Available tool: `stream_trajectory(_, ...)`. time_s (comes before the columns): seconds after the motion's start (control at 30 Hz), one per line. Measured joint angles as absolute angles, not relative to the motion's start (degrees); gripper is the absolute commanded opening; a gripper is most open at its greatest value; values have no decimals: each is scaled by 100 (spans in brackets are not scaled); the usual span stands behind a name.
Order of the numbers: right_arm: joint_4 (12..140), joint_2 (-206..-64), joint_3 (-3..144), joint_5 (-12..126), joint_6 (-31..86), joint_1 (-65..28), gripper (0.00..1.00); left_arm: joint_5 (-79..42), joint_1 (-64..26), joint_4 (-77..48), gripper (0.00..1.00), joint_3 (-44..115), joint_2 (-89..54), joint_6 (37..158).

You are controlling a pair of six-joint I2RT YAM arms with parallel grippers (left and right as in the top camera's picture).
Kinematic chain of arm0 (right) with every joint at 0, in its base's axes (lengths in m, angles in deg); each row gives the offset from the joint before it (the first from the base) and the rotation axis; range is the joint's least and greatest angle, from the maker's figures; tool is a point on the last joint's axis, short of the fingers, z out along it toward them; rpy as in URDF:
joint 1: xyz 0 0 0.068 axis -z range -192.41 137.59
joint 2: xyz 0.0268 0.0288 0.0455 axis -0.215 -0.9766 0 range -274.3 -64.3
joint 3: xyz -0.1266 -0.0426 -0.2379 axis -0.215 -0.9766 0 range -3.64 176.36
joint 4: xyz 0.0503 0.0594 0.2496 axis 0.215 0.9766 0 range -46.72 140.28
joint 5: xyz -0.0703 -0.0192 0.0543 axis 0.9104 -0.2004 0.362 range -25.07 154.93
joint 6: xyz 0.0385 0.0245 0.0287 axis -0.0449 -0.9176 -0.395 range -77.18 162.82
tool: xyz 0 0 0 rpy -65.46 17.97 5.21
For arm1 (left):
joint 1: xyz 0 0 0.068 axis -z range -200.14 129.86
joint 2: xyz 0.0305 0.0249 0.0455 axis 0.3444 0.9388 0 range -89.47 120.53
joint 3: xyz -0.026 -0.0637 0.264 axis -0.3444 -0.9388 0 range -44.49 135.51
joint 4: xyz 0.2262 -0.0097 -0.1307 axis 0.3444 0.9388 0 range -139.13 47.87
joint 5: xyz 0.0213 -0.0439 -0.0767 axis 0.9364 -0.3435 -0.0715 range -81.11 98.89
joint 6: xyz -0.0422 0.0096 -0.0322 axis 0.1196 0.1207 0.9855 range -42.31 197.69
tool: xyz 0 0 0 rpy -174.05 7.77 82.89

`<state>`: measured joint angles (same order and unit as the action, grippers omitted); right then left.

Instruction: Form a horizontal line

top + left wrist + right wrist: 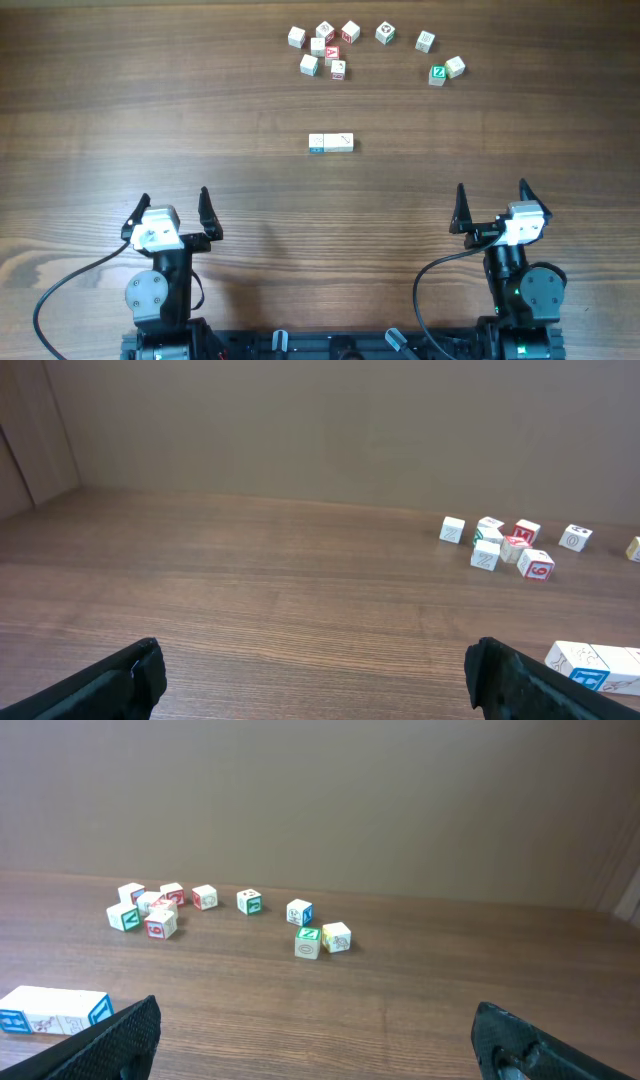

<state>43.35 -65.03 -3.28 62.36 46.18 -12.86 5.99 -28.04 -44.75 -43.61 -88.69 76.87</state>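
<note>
The horizontal line (330,143) is a short row of whitish letter cubes touching edge to edge at the table's middle, its left cube marked blue. The left wrist view has the row (592,663) at its lower right edge, and the right wrist view has the row (55,1008) at its lower left. My left gripper (174,200) hovers near the front left, open and empty, well short of the row. My right gripper (492,192) stands open and empty at the front right. Each wrist view shows only bare wood between the left gripper (315,672) and right gripper (315,1032) fingertips.
Several loose cubes with red and green letters lie scattered at the far side: a cluster (325,48), two single cubes (386,33) (425,41) and a pair (446,71). A brown wall backs the table in both wrist views.
</note>
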Motion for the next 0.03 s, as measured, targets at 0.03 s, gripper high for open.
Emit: stream_trajectory(0.03,4335,-6503,-328,6236,4618,-1286,100,599,-2804,-4475,100,-4361,-8869,7687)
